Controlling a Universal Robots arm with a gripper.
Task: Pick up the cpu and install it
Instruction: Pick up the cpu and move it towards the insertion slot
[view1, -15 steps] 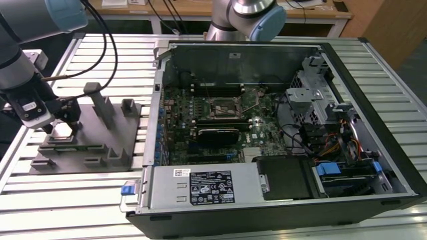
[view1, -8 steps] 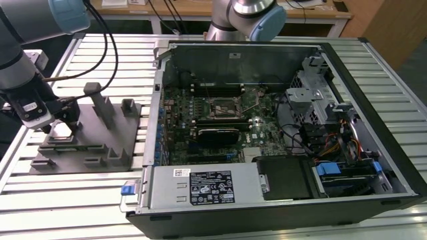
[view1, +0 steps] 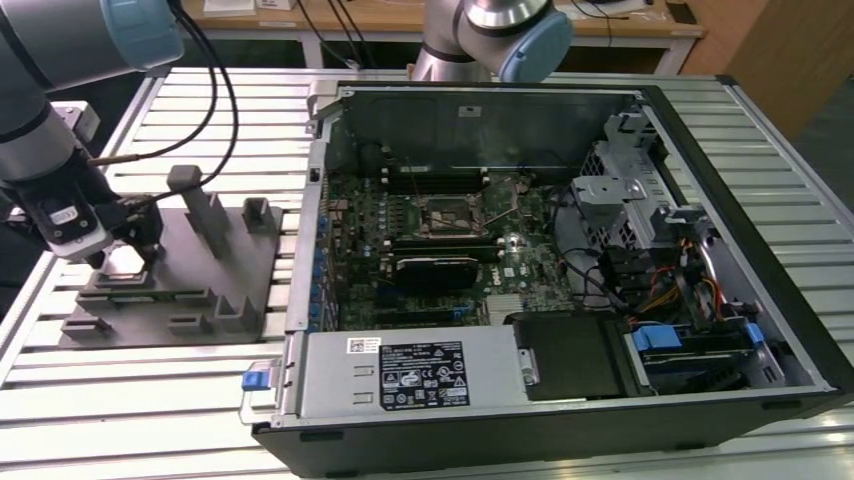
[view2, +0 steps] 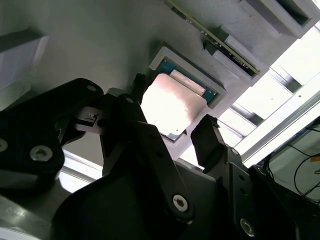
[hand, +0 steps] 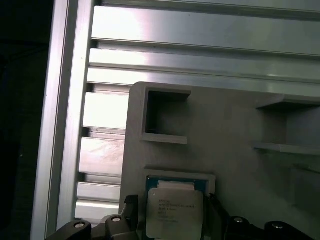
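The cpu (hand: 174, 214), a thin square chip with a pale silver top, lies flat in a shallow square recess of the grey fixture (view1: 200, 295) at the exterior view's left. My gripper (view1: 124, 258) hangs low over that recess. In both wrist views its black fingers (view2: 206, 134) stand on either side of the cpu (view2: 170, 102), with a small gap showing at the sides. The gripper (view2: 173, 104) is open, and the chip still rests in its seat. In the first wrist view the gripper (hand: 172, 202) sits right at the chip's edges.
An open computer case (view1: 747, 200) lies on the slatted aluminium table (view1: 160, 420), right of the fixture. Its motherboard has a square cpu socket (view1: 447, 213). Upright posts (view1: 203, 205) rise from the fixture beside my gripper. A second arm's base (view1: 487, 35) stands behind the case.
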